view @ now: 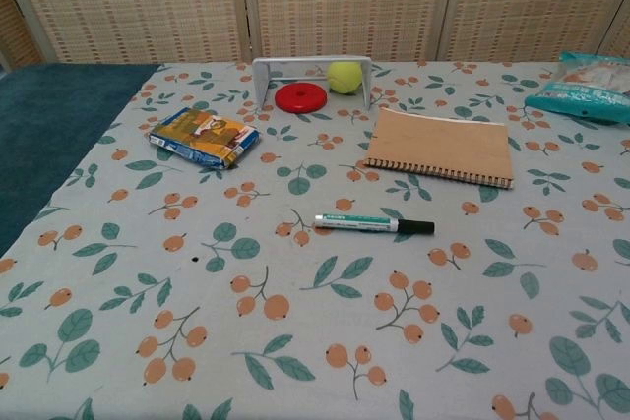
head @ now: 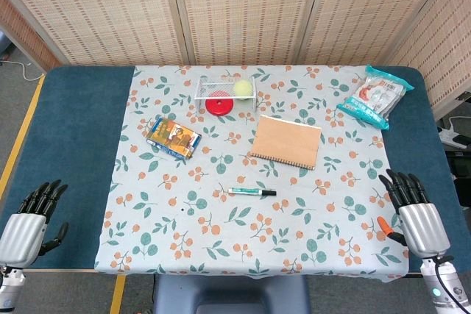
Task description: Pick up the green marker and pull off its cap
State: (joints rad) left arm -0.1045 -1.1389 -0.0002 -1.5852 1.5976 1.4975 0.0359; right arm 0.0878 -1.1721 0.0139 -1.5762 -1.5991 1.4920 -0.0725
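The green marker (head: 251, 192) (view: 372, 224) lies flat on the floral cloth near the table's middle, its black cap pointing right. My left hand (head: 33, 218) hovers at the front left corner over the blue table surface, fingers apart and holding nothing. My right hand (head: 413, 207) is at the front right edge of the cloth, fingers spread and empty. Both hands are far from the marker. Neither hand shows in the chest view.
A brown spiral notebook (head: 286, 141) (view: 441, 146) lies just behind the marker. A snack packet (head: 173, 137) (view: 205, 136) sits to the back left. A white rack (head: 225, 87) with a red disc (head: 218, 106) and yellow ball (head: 242, 90) stands at the back. A teal bag (head: 376, 96) lies back right.
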